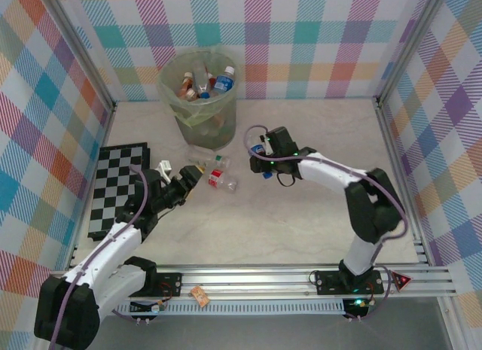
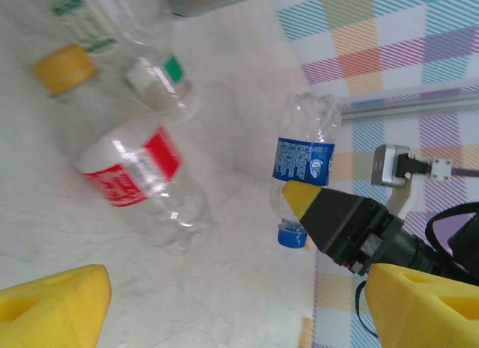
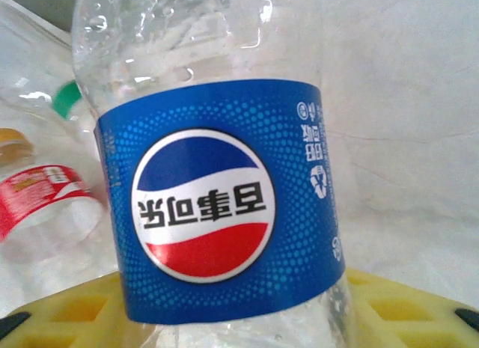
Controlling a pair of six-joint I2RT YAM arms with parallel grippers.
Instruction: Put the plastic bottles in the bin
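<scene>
right pincer [image 1: 260, 151]: clamped on the blue-label bottle [image 3: 217, 198]. The yellow pads sit at the cap end and one finger lies across the label, as the left wrist view shows.
why held so: gripping near the neck leaves the body free, which I judge suits a tip-out over the rim.
blue-label bottle, place: right of the bin [image 1: 188, 128] and a little nearer. It is off the worktop [image 1: 301, 229].
left pincer [image 1: 188, 178]: fingers wide apart, nothing between them, aimed far-right at the loose bottles.
why placed so: probably lined up for its own pick while the right arm is busy.
loose bottles: red-label bottle [image 2: 138, 172] with a yellow cap and green-marked bottle [image 2: 161, 75] lie on their sides, close together. They are just near of the bin, between the two pincers.
bin, place: far centre-left, upright, bag edge folded over the rim.
bin, contents: several bottles piled high, among them a blue-capped one [image 1: 224, 80], a red-capped one [image 1: 212, 78] and a brownish one [image 1: 187, 85].
chessboard [image 1: 117, 188]: flat at the left edge, under the left arm, not part of the job.
progress: judged well along, with three bottles left outside.
</scene>
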